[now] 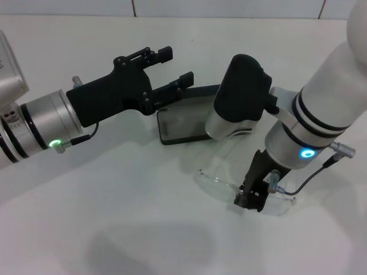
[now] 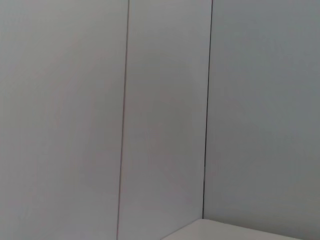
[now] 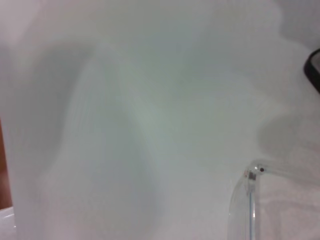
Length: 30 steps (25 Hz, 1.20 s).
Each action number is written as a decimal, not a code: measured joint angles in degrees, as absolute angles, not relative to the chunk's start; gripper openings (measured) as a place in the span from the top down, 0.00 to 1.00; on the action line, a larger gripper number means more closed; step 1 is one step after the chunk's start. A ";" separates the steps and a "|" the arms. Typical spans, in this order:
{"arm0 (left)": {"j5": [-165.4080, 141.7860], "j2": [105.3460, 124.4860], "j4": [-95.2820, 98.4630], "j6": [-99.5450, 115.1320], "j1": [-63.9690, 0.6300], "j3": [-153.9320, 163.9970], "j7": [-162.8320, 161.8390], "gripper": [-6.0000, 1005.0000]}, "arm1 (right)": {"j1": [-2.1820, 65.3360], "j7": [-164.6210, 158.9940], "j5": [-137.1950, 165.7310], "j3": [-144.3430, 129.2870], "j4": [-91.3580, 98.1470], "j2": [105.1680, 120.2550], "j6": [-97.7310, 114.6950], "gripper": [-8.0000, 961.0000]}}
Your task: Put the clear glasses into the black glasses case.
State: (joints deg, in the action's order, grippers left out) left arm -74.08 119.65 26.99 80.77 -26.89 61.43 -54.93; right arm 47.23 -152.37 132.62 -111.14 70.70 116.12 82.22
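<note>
The clear glasses (image 1: 221,179) lie on the white table in front of the black glasses case (image 1: 179,125). The case stands open, grey lining up, its lid raised behind it and its right part hidden by my right arm. My right gripper (image 1: 251,199) points down and meets the right half of the glasses. The right wrist view shows one hinge end of the clear glasses (image 3: 251,176) resting on the table. My left gripper (image 1: 176,66) hovers open and empty above the back left of the case.
The white table (image 1: 114,217) spreads to the front and left. A light panelled wall (image 2: 165,110) stands behind the table. A black edge (image 3: 313,71), perhaps the case, shows at the side of the right wrist view.
</note>
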 joint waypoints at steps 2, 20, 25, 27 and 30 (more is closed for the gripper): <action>-74.08 119.64 27.01 80.77 -26.90 61.43 -54.93 0.31 | 47.22 -152.36 133.24 -110.64 70.72 116.04 82.63 0.79; -80.71 119.01 33.42 90.86 -26.21 59.88 -70.00 0.31 | 30.52 -132.97 126.28 -92.04 86.43 115.85 90.68 0.87; -79.89 118.32 33.11 95.34 -26.20 57.19 -70.64 0.31 | 24.48 -116.99 117.78 -88.37 84.97 116.10 89.16 0.87; -79.66 117.93 33.08 96.59 -26.19 57.02 -71.38 0.31 | 22.33 -108.56 113.06 -86.86 83.17 116.10 88.94 0.87; -79.36 117.72 33.06 97.45 -26.38 56.99 -72.55 0.31 | 19.72 -95.54 105.70 -84.35 78.99 116.05 88.91 0.87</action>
